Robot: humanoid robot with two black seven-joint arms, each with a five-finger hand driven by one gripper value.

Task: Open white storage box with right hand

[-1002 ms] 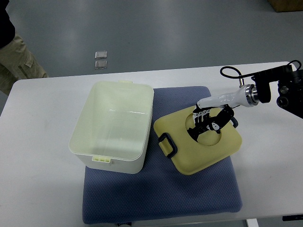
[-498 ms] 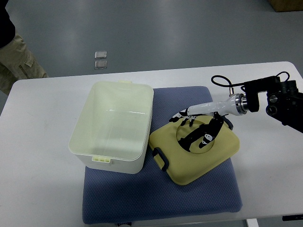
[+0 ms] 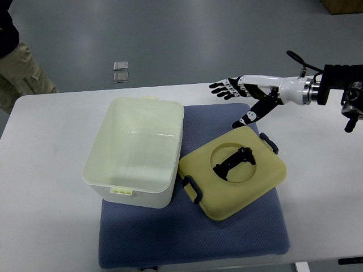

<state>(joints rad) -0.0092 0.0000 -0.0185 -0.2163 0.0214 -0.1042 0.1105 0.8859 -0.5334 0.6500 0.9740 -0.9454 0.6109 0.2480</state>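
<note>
White storage box (image 3: pixel 136 150) sits open on the left part of the blue mat (image 3: pixel 193 238), its left half over the table (image 3: pixel 45 170); interior empty. Pale yellow lid (image 3: pixel 232 173) lies flat on the mat just right of the box, black handle (image 3: pixel 233 161) in its round recess, black latches at two edges. Right hand (image 3: pixel 245 93) enters from the right edge, held above the table's far edge, fingers spread and released, thumb angled down toward the lid, clear of it. A person's trouser leg (image 3: pixel 20 71) shows at the top left corner.
</note>
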